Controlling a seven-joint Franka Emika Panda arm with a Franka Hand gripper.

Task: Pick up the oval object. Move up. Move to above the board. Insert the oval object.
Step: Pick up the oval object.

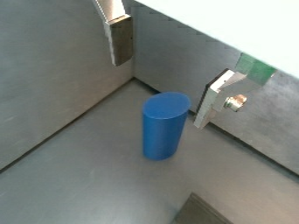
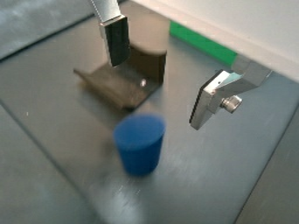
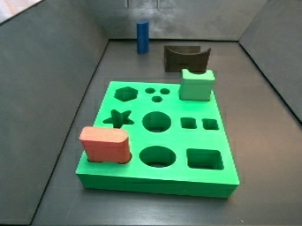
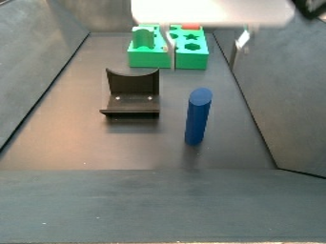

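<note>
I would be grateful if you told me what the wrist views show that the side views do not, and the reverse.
Only the wrist views show the gripper plainly: its silver fingers stand open above the floor, apart from the oval object. Only a side view shows the whole board with its cut-out holes, the red block at one corner and the green cube on it. Both kinds show the blue oval object standing upright on the floor, and the dark U-shaped block.

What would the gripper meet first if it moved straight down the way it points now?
Most likely the oval object: in both wrist views the blue peg stands upright below the gripper, between the open jaws, not yet touched. Depth is unclear, so the remaining gap cannot be judged.
</note>
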